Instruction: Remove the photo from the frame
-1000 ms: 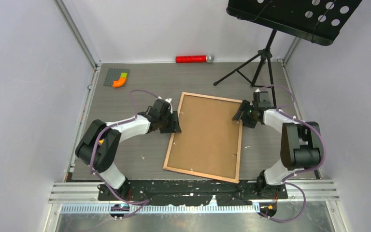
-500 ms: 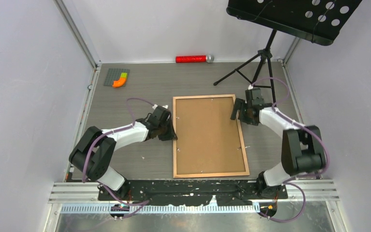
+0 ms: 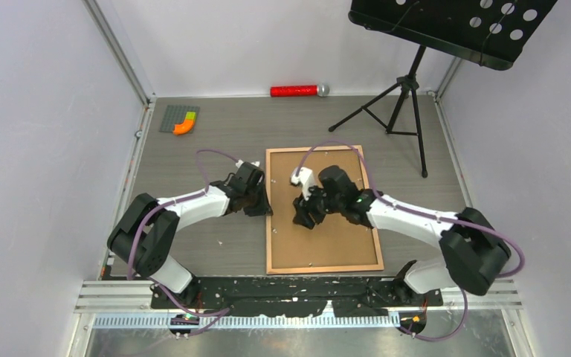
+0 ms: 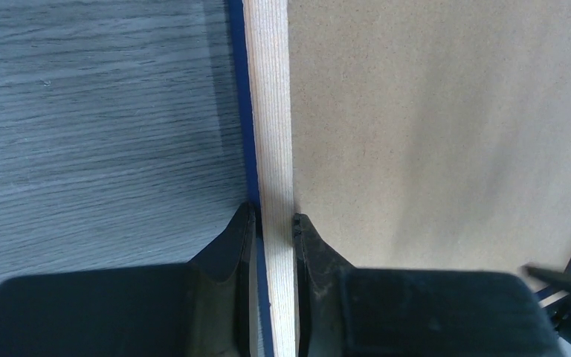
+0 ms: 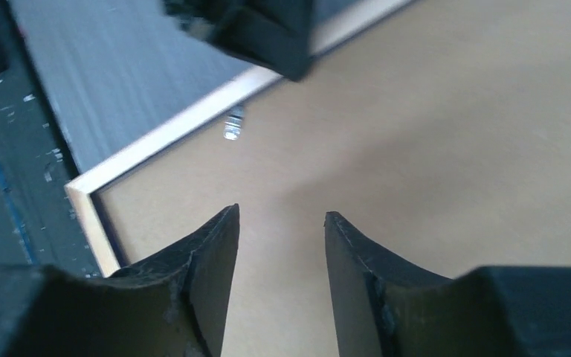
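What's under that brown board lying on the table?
Only the frame shows around the brown board; whatever lies beneath, any photo included, is covered.

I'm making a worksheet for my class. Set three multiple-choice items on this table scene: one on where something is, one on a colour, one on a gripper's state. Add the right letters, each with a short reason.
1. Which part of the frame does the left gripper grip?
A. the far rail
B. the left rail
C. the near rail

2. What colour is the frame's outer side?
A. red
B. green
C. dark blue

3. How do the jaws of the right gripper stand?
A. open, over the backing board
B. shut on a metal clip
C. shut on the frame's right rail

Answers:
1 B: its fingers sit on either side of the left rail.
2 C: the left wrist view shows a blue strip beside the pale wood.
3 A: the gap between them holds nothing, with only board beneath.
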Controlling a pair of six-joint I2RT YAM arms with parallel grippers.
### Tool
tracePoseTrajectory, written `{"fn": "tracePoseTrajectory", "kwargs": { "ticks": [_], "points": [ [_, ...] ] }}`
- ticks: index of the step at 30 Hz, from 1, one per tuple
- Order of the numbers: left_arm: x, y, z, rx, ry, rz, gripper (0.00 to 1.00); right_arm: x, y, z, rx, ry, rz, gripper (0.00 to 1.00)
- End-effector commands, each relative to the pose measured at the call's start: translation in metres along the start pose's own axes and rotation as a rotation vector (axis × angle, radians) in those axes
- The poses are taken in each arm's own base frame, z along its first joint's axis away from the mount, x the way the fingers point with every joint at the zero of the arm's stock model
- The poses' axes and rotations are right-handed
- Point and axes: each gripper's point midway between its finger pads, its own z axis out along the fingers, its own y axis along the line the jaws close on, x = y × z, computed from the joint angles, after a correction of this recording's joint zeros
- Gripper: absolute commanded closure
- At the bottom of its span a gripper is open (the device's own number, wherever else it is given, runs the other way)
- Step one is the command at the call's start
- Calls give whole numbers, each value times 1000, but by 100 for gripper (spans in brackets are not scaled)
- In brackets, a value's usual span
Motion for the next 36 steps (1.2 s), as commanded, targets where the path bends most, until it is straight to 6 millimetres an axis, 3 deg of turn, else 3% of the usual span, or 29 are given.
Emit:
{"fn": "tracePoseTrajectory", "kwargs": {
  "ticks": [1, 5, 8, 17, 22, 26, 31, 34, 36],
  "points": [
    [5, 4, -1, -22, 34, 29, 100, -22, 51, 29, -242, -87, -203, 53],
    [7, 7, -1, -24, 36, 34, 100, -8, 73, 58, -240, -26, -303, 54],
    [8, 8, -1, -28, 40, 38, 100, 1, 73, 72, -195, 5, -342, 53],
    [14, 11, -1, -31, 64, 39, 100, 12, 51, 84, -27, -5, -405, 52],
    [18, 13, -2, -40, 77, 31, 100, 9, 55, 95, -35, -29, -385, 55],
    [19, 12, -1, -34, 84, 19, 100, 17, 63, 100, -57, -15, -385, 56],
    [22, 13, -3, -32, 84, 4, 100, 19, 43, 107, 82, 7, -308, 71],
    [25, 15, -4, -37, 87, -10, 100, 16, 18, 104, 245, -20, -224, 86],
    [28, 16, -4, -41, 91, -23, 100, 16, 4, 99, 343, -33, -163, 88]
  ]
}}
